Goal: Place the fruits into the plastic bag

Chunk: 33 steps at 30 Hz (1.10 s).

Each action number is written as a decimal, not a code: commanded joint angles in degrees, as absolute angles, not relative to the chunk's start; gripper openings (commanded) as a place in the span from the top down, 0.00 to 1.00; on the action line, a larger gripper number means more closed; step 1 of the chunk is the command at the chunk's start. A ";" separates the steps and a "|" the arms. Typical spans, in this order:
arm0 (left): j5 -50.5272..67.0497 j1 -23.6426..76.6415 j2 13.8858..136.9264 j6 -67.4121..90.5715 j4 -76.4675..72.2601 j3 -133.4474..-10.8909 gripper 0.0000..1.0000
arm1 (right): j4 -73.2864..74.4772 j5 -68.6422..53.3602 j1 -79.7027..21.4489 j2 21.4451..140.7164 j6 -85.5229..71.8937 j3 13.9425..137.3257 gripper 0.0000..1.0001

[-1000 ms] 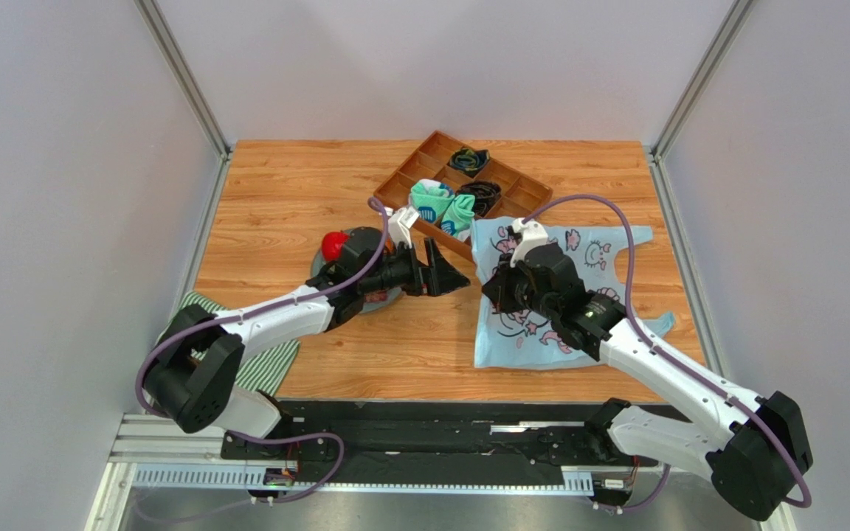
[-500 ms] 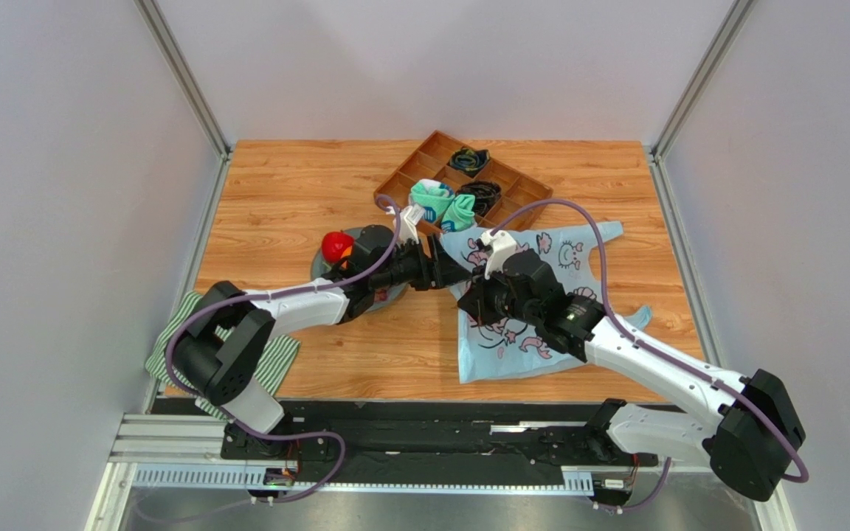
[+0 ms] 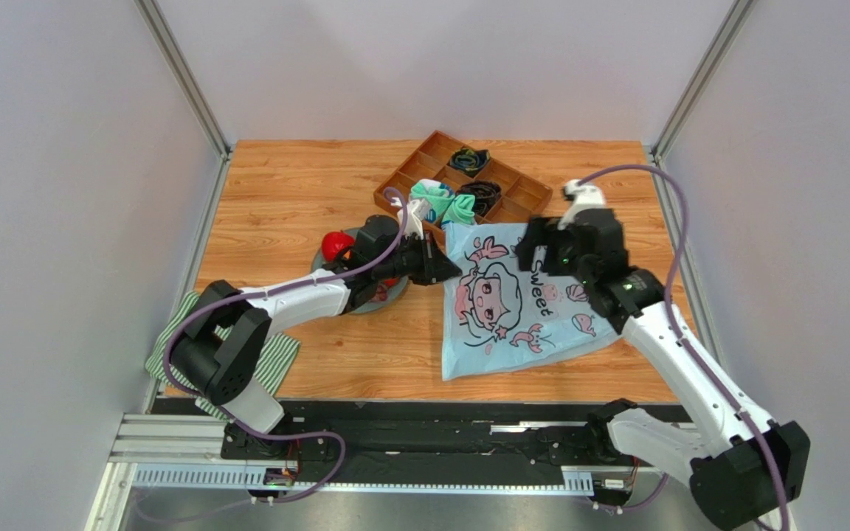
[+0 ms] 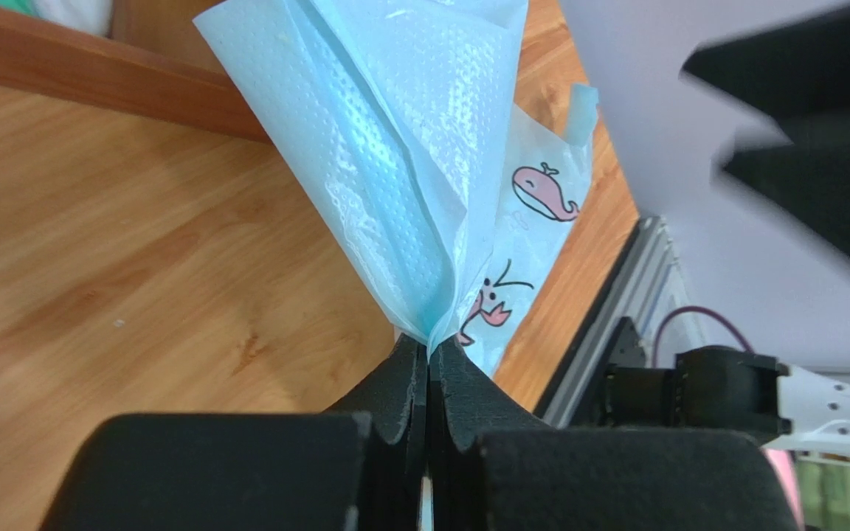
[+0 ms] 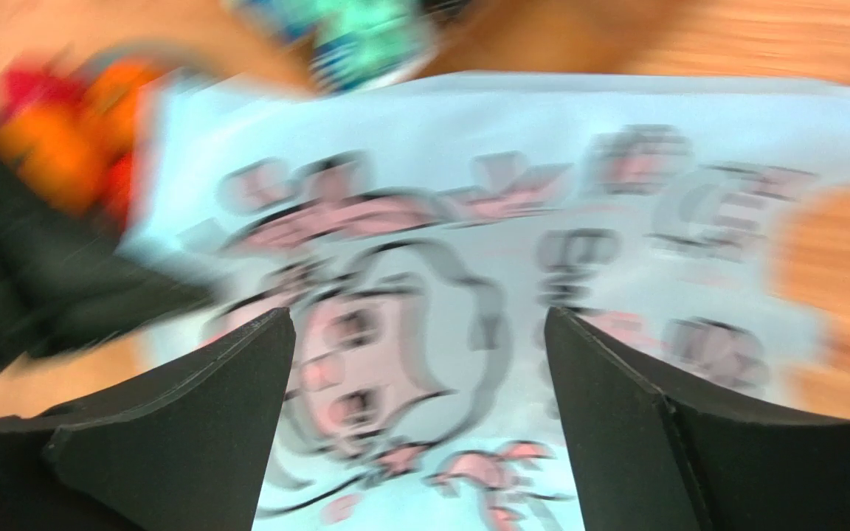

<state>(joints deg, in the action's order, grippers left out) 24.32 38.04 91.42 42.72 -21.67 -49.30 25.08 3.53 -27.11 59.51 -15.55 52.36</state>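
Note:
The light-blue plastic bag [image 3: 518, 304] lies spread on the table with its cartoon girl facing up. My left gripper [image 3: 438, 269] is shut on the bag's upper left edge; in the left wrist view the bag [image 4: 396, 144] rises in folds from the pinched jaws of that gripper [image 4: 427, 345]. My right gripper [image 3: 529, 252] hovers open over the bag's upper right part, and in its blurred wrist view the bag's print [image 5: 574, 221] fills the space between the spread fingers of the gripper [image 5: 418, 332]. A red apple [image 3: 336, 243] sits on the grey plate [image 3: 354, 303], mostly hidden by the left arm. Blurred orange and red fruits [image 5: 53, 122] show in the right wrist view.
A wooden compartment tray [image 3: 507, 183] with teal cloth [image 3: 441, 202] and dark cords stands just behind the bag. A green-striped cloth [image 3: 274, 360] lies at the near left under the left arm. The tray's wall [image 4: 97, 83] is close beside the held bag edge.
My left gripper has closed on the bag's left edge. My right gripper has opened, let go of the bag and swung back to the right. The bag now lies flatter.

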 commanded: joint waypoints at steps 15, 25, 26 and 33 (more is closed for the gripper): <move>22.24 37.00 89.38 30.76 -9.49 -55.37 1.00 | 21.63 -5.98 4.75 80.05 -19.86 47.47 0.17; 22.94 37.00 89.56 30.32 -9.14 -55.37 1.00 | 20.57 1.91 5.01 88.15 -21.44 48.78 0.16; 22.94 37.00 89.56 30.15 -9.05 -55.46 1.00 | 20.74 2.54 5.01 88.50 -21.62 48.69 0.16; 23.81 37.00 89.74 29.18 -8.53 -55.63 1.00 | 21.70 5.89 5.01 91.31 -21.53 50.27 0.16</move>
